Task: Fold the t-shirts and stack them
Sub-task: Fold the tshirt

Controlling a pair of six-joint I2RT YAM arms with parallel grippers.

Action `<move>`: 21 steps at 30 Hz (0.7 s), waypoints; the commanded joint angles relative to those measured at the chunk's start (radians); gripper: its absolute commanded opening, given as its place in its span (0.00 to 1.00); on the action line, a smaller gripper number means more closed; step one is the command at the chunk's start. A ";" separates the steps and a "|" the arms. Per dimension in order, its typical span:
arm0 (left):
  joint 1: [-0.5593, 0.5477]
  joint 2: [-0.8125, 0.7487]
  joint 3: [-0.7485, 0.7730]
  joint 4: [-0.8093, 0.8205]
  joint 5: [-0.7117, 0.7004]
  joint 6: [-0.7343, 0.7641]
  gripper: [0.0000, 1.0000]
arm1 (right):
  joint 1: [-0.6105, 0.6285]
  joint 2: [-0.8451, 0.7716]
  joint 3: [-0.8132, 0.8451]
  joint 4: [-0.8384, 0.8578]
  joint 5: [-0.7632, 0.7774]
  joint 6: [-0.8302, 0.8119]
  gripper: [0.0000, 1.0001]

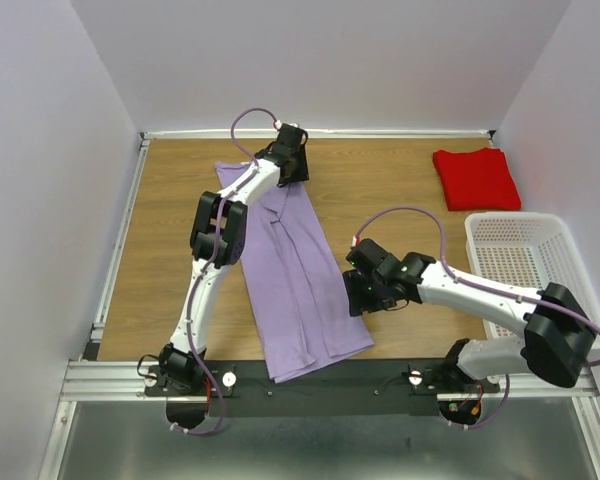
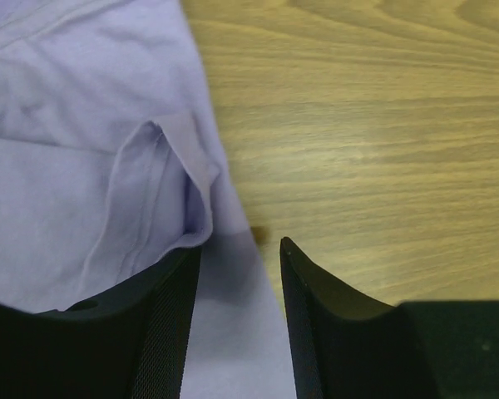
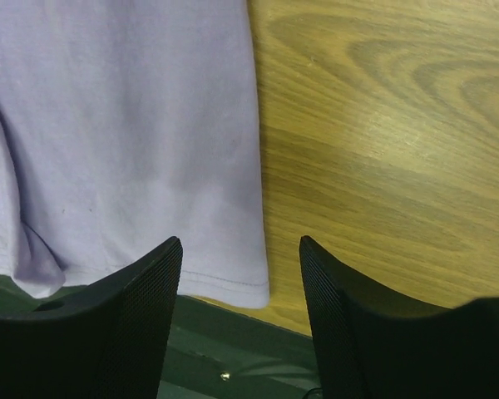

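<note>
The lavender t-shirt (image 1: pixel 295 280) lies folded lengthwise into a long strip that runs from the back of the table to its near edge. My left gripper (image 1: pixel 292 172) is over the strip's far end and stands open. In the left wrist view, the shirt (image 2: pixel 66 125) has its right edge and a folded sleeve between the open left gripper (image 2: pixel 237 249). My right gripper (image 1: pixel 358 298) is open at the strip's near right side. In the right wrist view, the hem corner of the shirt (image 3: pixel 125 125) lies between the open right gripper (image 3: pixel 239 241). The red t-shirt (image 1: pixel 477 178) sits folded at the back right.
A white perforated basket (image 1: pixel 520 270) stands at the right edge, beside the right arm. The wooden table (image 1: pixel 170 250) ends at a metal rail (image 1: pixel 330 385) along the near edge. White walls close in the back and both sides.
</note>
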 commanded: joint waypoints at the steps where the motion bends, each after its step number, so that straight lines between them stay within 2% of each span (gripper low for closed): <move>1: -0.008 0.068 0.065 0.007 0.077 0.021 0.52 | 0.000 0.046 0.068 0.013 -0.003 -0.008 0.64; 7: -0.005 0.105 0.130 0.048 0.147 0.042 0.56 | 0.001 0.099 0.123 0.022 -0.025 -0.016 0.63; 10: 0.000 0.053 0.121 0.041 0.143 0.038 0.59 | 0.001 0.081 0.140 0.017 0.007 -0.013 0.63; 14: 0.003 -0.132 -0.055 0.068 0.085 0.033 0.61 | 0.000 0.032 0.131 0.011 0.041 -0.002 0.63; 16: 0.005 -0.260 -0.137 0.070 0.011 0.029 0.61 | -0.003 0.018 0.116 0.004 0.038 0.004 0.63; 21: 0.005 -0.537 -0.303 0.010 -0.092 0.015 0.64 | -0.008 -0.025 0.050 -0.003 0.020 0.044 0.63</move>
